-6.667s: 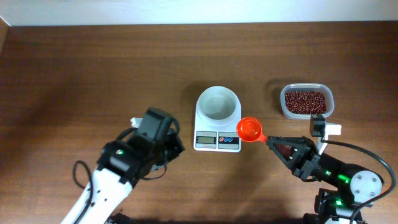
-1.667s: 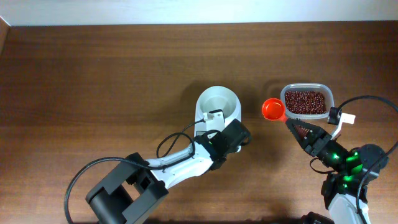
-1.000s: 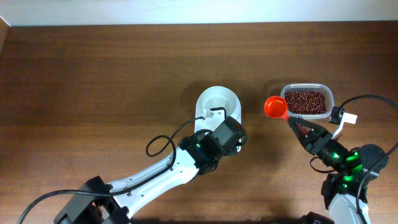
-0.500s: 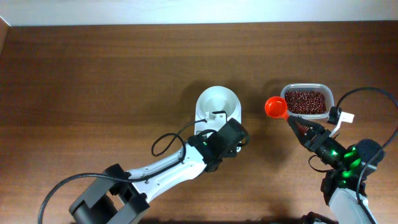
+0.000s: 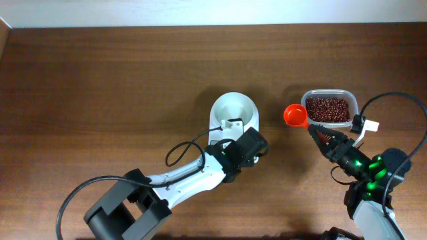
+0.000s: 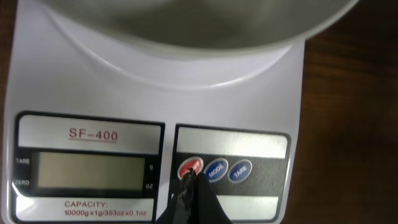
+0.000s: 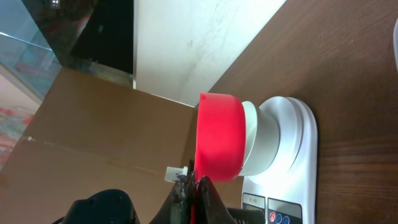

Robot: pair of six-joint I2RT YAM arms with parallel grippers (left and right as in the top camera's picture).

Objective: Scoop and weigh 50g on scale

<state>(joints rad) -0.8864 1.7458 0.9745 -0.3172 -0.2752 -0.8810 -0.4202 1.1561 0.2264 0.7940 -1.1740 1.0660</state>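
The bench [image 5: 100, 80] is dark brown wood with a fine lengthwise grain. From its lower left edge, the left arm [image 5: 180, 180] reaches up and to the right, white-shelled with black joints and a loose black cable.

The left gripper [image 6: 189, 190] has its two slim black fingers pinched together and holds nothing. In the left wrist view its tip lies over the round red button [image 6: 193, 165] of the scale [image 6: 155, 93]; whether it presses the button I cannot tell.

The scale stands mid-bench. It is a smooth white plastic slab with rounded corners and a grey rectangular display [image 6: 90, 171] that looks blank. Two round blue buttons [image 6: 216, 169] sit just to the right of the red one. On its platform stands a round white bowl [image 5: 234, 111], glossy, with a plain pale inside.

To the right of the scale, the scoop [image 5: 295, 115] is held just beside the left wall of the tub [image 5: 327, 91]. Its cup is round, of smooth orange-red plastic. The right gripper [image 5: 313, 132] is clamped on the scoop's short handle, its black fingers narrowed to a point.

The tub is clear plastic, a rounded rectangle with a thin rim. It is filled with the beans [image 5: 328, 109], a grainy mass of tiny dark red-brown ovals.
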